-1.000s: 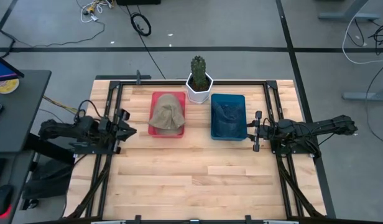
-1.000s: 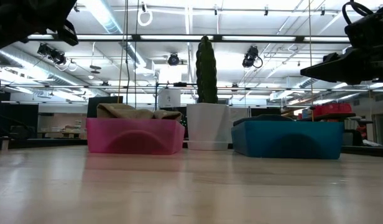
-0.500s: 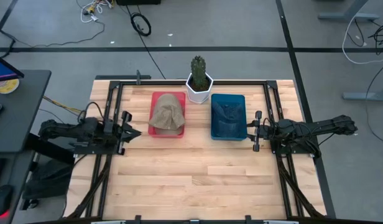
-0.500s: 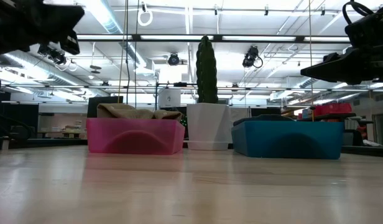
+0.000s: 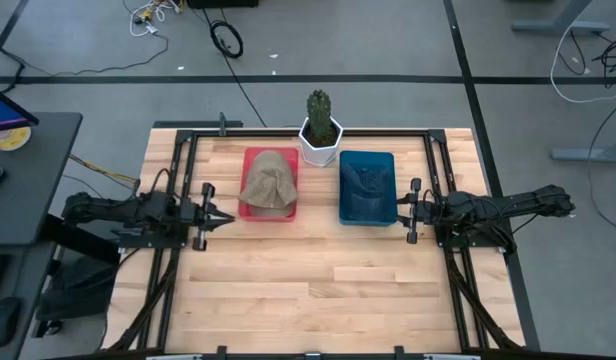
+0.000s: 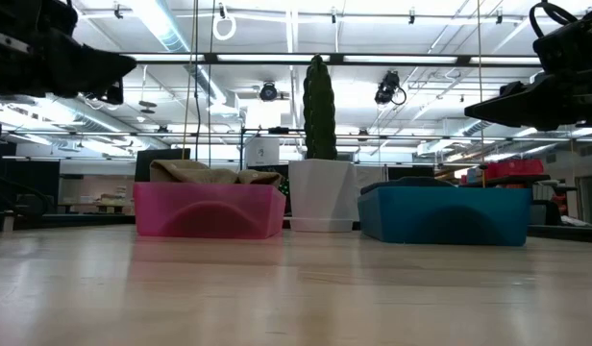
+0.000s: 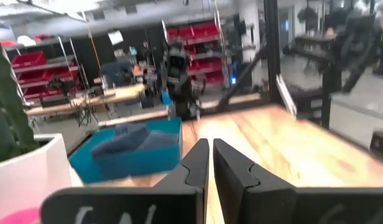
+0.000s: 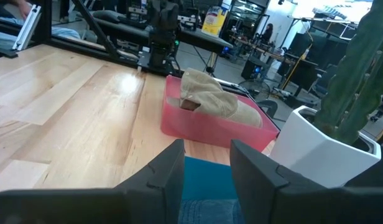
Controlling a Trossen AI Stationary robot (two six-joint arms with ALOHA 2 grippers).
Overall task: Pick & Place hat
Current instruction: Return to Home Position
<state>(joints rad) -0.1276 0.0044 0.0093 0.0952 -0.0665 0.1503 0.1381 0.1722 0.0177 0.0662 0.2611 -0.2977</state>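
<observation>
A tan hat [image 5: 268, 183] lies crumpled in the pink bin [image 5: 250, 208], its top rising over the rim [image 6: 202, 172]. My left gripper [image 5: 226, 216] hovers shut just left of that bin's near corner, pointing level toward the table's right; its fingers [image 7: 210, 149] hold nothing. My right gripper [image 5: 408, 210] stands open and level beside the blue bin [image 5: 368, 212], pointing toward the table's left [image 8: 207, 152]. The right wrist view shows the hat [image 8: 210, 98] across the table.
A cactus [image 5: 319, 105] in a white pot [image 5: 320, 148] stands between the bins at the far side. A dark blue cloth [image 5: 368, 182] fills the blue bin. Bare wood table [image 5: 318, 290] spreads toward the near edge, with black frame rails [image 5: 178, 180] along the sides.
My left gripper has tipped down from pointing upward until it lies level, sinking a little and rolling slightly, so its tip now reaches farther toward the pink bin. The right arm, hat and bins have kept still.
</observation>
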